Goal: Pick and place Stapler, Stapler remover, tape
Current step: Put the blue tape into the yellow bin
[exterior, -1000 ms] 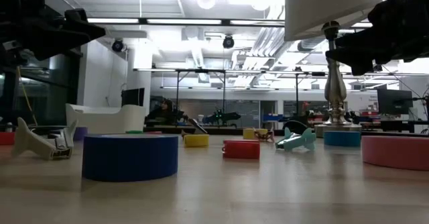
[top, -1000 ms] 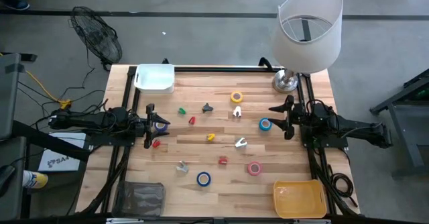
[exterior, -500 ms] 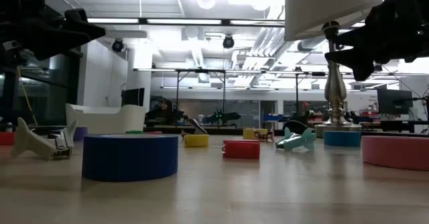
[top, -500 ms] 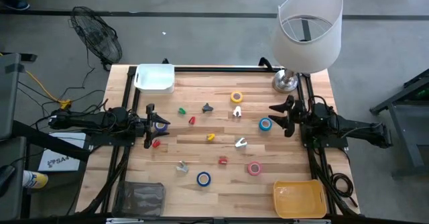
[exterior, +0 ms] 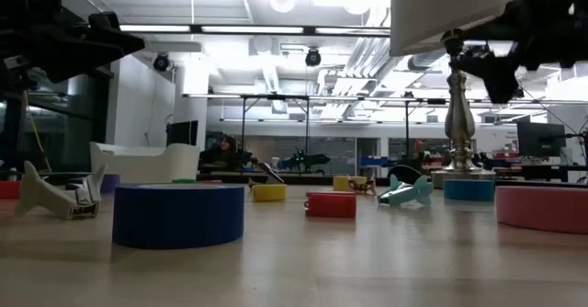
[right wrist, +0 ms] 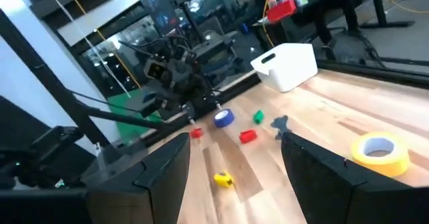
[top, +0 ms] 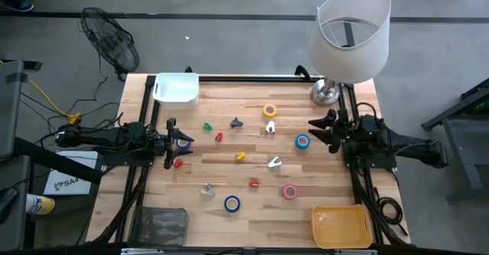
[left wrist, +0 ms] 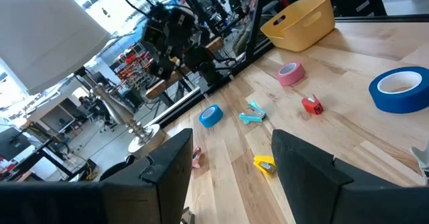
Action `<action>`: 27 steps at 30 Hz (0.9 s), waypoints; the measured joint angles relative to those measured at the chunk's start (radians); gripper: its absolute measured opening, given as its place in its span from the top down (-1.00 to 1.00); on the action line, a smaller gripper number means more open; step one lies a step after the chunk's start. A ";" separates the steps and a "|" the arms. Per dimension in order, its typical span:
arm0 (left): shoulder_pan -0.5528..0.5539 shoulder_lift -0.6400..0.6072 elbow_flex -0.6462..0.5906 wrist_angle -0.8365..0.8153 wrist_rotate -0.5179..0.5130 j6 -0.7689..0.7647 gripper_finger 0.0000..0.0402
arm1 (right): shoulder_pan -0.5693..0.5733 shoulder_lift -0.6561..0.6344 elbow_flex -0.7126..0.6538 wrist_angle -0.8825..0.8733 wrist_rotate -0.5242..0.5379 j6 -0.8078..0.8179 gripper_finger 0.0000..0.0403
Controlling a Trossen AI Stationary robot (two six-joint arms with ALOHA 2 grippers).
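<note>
Small staplers lie scattered on the wooden table: green (top: 207, 126), yellow (top: 240, 156) and three red (top: 254, 182). Staple removers lie flat among them: dark, white (top: 270, 127), pale teal (top: 274, 162) and grey (top: 207, 189). Tape rolls rest flat: yellow (top: 270, 111), blue (top: 303, 141), pink (top: 289, 192) and blue (top: 231, 203). My left gripper (top: 170, 142) hovers open at the left edge, above another blue roll (top: 183, 142). My right gripper (top: 325, 130) hovers open at the right edge, near the blue roll. Nothing sits between either gripper's fingers (left wrist: 167, 177) (right wrist: 322, 170).
A white bin (top: 177, 88) stands at the far left, a yellow bin (top: 341, 224) at the near right, and a dark tray (top: 160, 226) at the near left. A lamp (top: 351, 33) stands at the far right corner, just behind my right arm.
My right gripper has risen a little and rolled about the line it points along, staying open over the right edge. Nothing on the table has moved.
</note>
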 joint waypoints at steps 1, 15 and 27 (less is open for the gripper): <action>0.000 0.000 0.000 0.000 0.000 0.000 0.01 | 0.000 0.019 0.036 -0.048 0.016 -0.009 -0.13; 0.000 0.000 0.000 0.000 0.000 0.000 0.01 | 0.000 0.450 0.369 -0.460 0.078 0.159 -0.13; 0.000 0.000 0.000 0.000 0.000 0.000 0.01 | 0.000 0.742 0.373 -0.568 0.082 0.588 -0.13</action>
